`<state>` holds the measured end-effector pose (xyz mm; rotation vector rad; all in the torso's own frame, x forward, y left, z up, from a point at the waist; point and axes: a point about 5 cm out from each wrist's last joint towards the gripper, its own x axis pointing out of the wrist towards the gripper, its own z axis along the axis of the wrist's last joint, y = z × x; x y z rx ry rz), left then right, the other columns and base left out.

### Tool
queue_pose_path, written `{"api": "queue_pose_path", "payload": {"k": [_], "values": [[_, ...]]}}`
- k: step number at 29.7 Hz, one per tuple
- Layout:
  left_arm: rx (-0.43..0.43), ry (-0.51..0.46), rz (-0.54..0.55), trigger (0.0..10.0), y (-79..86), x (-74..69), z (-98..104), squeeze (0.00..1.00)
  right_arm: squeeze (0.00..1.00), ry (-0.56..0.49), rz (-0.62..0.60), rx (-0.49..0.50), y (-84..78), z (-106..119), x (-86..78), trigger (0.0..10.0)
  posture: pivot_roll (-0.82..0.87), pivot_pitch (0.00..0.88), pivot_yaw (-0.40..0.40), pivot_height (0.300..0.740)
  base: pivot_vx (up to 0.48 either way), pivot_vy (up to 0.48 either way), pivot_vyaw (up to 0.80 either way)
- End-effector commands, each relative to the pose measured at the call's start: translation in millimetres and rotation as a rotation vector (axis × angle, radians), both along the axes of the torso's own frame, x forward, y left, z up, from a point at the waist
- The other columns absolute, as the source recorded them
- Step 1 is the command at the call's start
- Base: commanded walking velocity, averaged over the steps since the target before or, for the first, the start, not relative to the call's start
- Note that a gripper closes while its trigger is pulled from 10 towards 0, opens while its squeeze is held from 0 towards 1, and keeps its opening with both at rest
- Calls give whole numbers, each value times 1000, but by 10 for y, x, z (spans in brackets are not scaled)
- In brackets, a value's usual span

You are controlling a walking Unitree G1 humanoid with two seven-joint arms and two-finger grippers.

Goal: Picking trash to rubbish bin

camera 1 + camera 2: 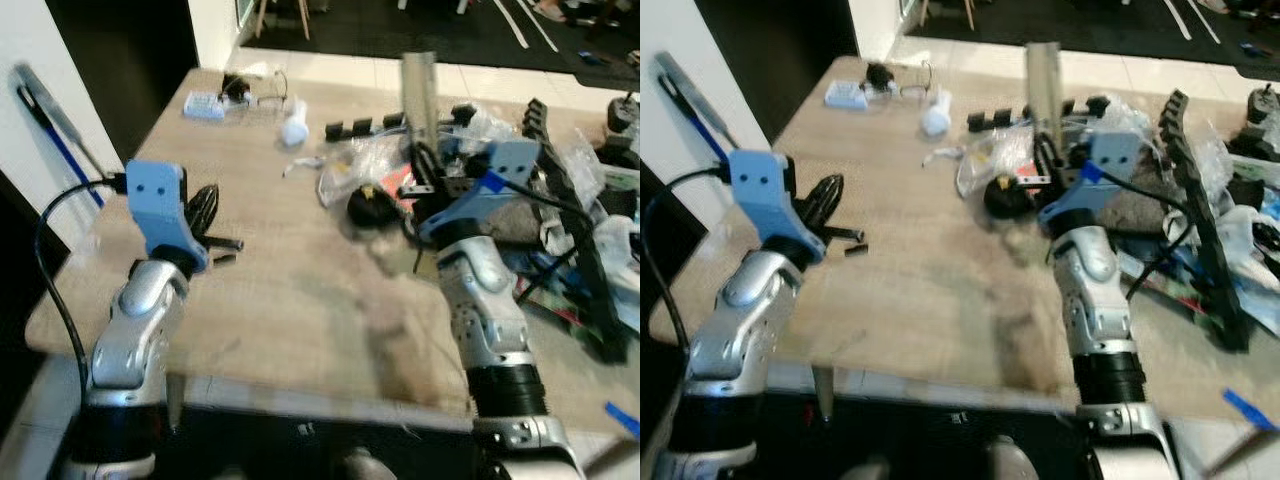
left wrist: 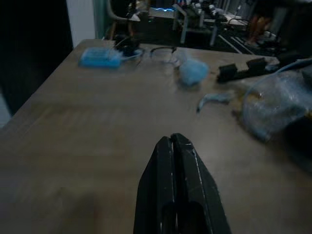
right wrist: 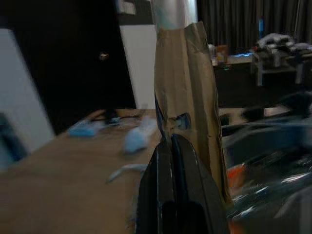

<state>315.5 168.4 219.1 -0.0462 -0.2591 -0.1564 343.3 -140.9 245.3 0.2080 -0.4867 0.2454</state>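
Note:
My right gripper [image 1: 420,160] is raised over the middle of the wooden table [image 1: 290,290]. It is shut on the lower end of a tall brown cardboard strip [image 1: 419,88], which stands upright above the fingers. In the right wrist view the strip [image 3: 187,83] rises straight out of the closed fingertips. My left gripper [image 1: 203,208] hovers low over the table's left side, shut with nothing in it [image 2: 171,140]. A crumpled white tissue [image 1: 294,128] and a clear plastic bag [image 1: 362,160] lie farther back on the table.
A blue box [image 1: 203,105] and glasses [image 1: 262,84] sit at the far left corner. A round black object [image 1: 368,207] and small black clips [image 1: 355,127] lie near the bag. A black rack [image 1: 572,215], cables and wrappers crowd the right side.

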Motion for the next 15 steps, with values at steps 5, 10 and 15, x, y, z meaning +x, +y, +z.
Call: {"api": "queue_pose_path", "payload": {"k": [5,10,15], "values": [[15,22,-13,10000,-11,-5,-37,0,0,-6,-3,-14,7,-7,-31,10000,3,168,-19,740,0,0,0],[60,41,-39,10000,-46,-2,-67,0,0,9,-12,-2,0,-49,-50,10000,11,163,-4,740,0,0,0],[75,57,-60,10000,-76,-1,-86,0,0,23,-20,17,3,-95,-75,10000,15,163,10,740,0,0,0]]}}
